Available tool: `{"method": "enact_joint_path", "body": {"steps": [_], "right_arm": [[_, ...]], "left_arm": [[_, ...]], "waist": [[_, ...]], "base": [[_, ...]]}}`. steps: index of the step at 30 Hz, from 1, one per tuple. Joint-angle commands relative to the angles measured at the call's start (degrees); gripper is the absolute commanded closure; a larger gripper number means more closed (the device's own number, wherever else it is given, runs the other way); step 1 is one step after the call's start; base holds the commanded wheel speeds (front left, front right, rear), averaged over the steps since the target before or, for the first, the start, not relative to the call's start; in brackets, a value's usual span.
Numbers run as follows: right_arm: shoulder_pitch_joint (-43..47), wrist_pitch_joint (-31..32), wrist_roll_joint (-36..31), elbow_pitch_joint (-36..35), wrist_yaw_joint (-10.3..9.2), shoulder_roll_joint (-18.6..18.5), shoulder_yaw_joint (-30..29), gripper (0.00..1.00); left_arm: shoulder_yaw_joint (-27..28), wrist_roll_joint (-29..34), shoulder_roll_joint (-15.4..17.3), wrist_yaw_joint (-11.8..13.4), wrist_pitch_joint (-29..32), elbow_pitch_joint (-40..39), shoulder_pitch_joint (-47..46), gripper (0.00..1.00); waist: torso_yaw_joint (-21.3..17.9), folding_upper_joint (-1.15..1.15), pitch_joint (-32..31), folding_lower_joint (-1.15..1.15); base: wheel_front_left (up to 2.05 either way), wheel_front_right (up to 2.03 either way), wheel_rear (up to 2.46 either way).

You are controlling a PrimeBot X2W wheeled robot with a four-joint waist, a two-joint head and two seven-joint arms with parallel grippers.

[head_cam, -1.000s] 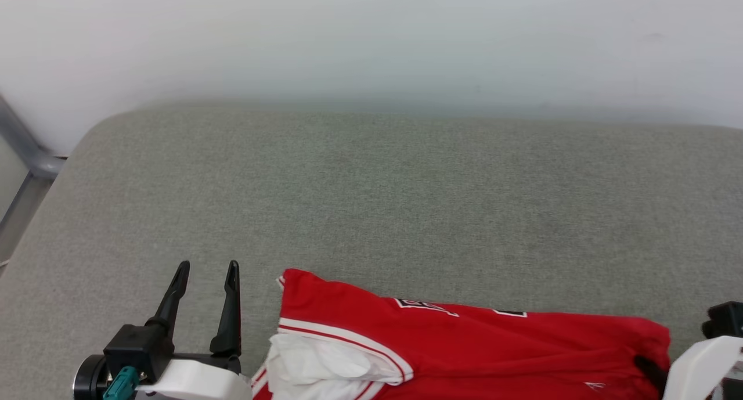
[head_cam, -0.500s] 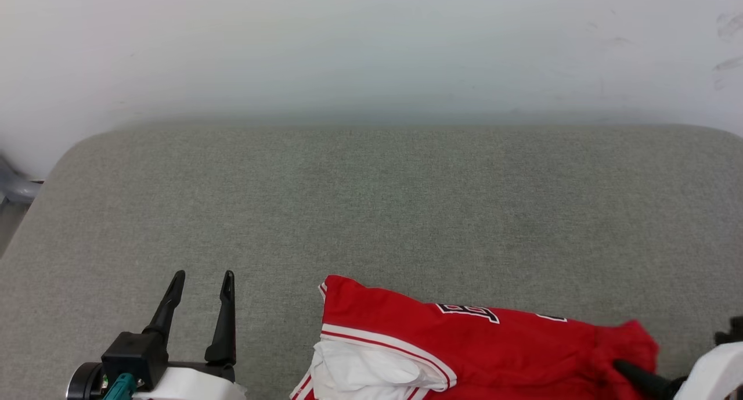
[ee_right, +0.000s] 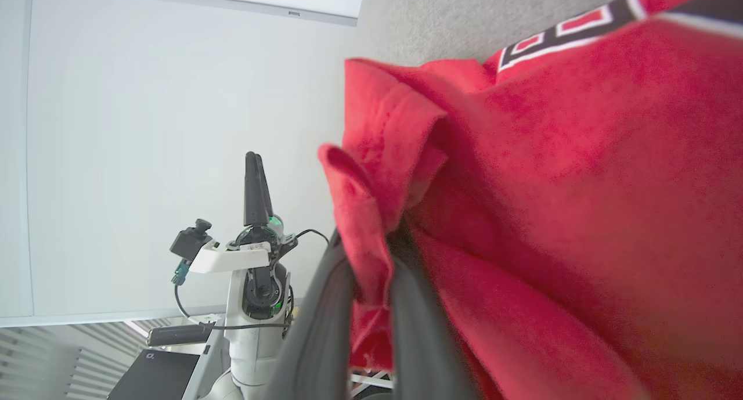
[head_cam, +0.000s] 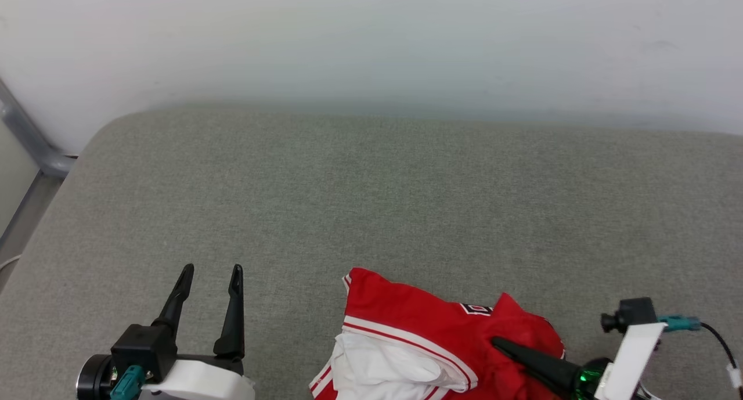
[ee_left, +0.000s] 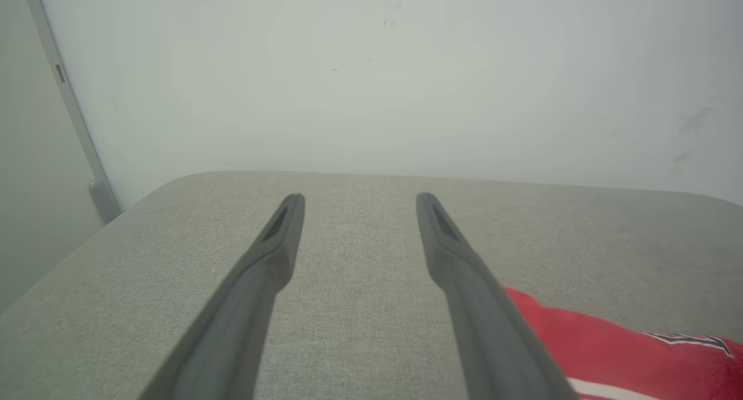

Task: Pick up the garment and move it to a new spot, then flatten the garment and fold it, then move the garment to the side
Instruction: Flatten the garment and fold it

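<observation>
Grey woven fabric covers your padded worktop [head_cam: 371, 202], which runs back to a plain white wall [head_cam: 371, 40]; a grey metal bar [head_cam: 36, 151] stands beyond its far left corner.

You will find the red jersey-style garment [head_cam: 418, 321] with its white short sleeve [head_cam: 383, 368] at the near edge of the worktop, right of the middle. It lies bunched rather than flat. The sleeve sits crumpled on the garment's left side, bordered by white-and-red striped trim [head_cam: 400, 341]. A scrap of black-and-white block lettering [head_cam: 479, 309] shows along the garment's far side, and most of it is lost in the folds.

Your right gripper [head_cam: 500, 346] comes in from the near right corner and points toward the worktop's left edge. Its jaws are clenched on a fold of the red cloth: in the right wrist view the fold is pinched between the two dark fingers [ee_right: 322, 319], with the cloth draped over their tips. The right end of the garment is gathered into a small peak [head_cam: 509, 300] above the gripper.

Your left gripper [head_cam: 212, 269] is over the near left part of the worktop, fingers pointing toward the wall. Its jaws are released, spread apart with nothing between them. It is near the garment's left edge but clear of it. The fingers are well clear of the fabric surface below.
</observation>
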Motion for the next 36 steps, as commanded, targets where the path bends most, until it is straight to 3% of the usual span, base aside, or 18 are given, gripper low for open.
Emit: {"method": "enact_joint_path", "body": {"steps": [1, 11, 20, 21, 23, 24, 25, 36], "right_arm": [[-1.1, -0.4, 0.6, 0.1, -0.03, 0.2, 0.8, 1.0], [-6.7, -10.9, 3.0, 2.6, -0.03, 0.1, 17.6, 1.0], [-9.7, -17.8, -0.2, 5.4, -0.03, -0.2, 22.0, 1.0], [-9.7, -18.5, -0.6, 5.6, -0.03, -0.4, 22.2, 0.89], [-9.7, -19.5, -1.2, 6.2, -0.03, -0.8, 22.6, 0.52], [-9.7, -19.7, -1.1, 6.5, -0.03, -0.8, 22.9, 0.22], [-9.8, -20.1, -1.2, 6.6, -0.03, -1.0, 23.1, 0.0], [-11.5, -25.2, -2.0, 2.3, -0.03, -2.4, 26.3, 0.0]], "left_arm": [[0.0, -0.1, -0.1, -0.1, -0.1, 0.0, -0.9, 0.0], [-0.2, -0.2, -2.1, -1.3, -0.5, 0.9, -4.0, 0.0], [1.0, 0.9, -4.6, -3.0, -0.7, 2.6, -6.4, 0.0], [1.2, 1.1, -4.9, -3.1, -0.7, 2.7, -6.5, 0.0], [1.6, 1.5, -5.3, -3.6, -0.7, 2.9, -6.5, 0.0], [1.8, 1.7, -5.5, -3.8, -0.7, 3.0, -6.5, 0.0], [2.1, 2.0, -5.6, -4.0, -0.7, 3.1, -6.4, 0.0], [4.2, 3.8, -6.9, -6.0, -0.7, 4.6, -5.5, 0.0]], "waist": [[0.7, 0.0, 0.6, 0.0], [4.2, 0.0, 5.8, 0.0], [5.3, 0.0, 8.7, 0.0], [5.3, 0.0, 8.8, 0.0], [5.2, 0.0, 9.0, 0.0], [5.1, 0.0, 9.1, 0.0], [5.0, 0.0, 9.1, 0.0], [4.0, 0.0, 6.9, 0.0]], "base": [[0.0, 0.0, 0.0], [0.0, 0.0, 0.0], [0.0, 0.0, 0.0], [0.0, 0.0, 0.0], [0.0, 0.0, 0.0], [0.0, 0.0, 0.0], [0.0, 0.0, 0.0], [0.0, 0.0, 0.0]]}}
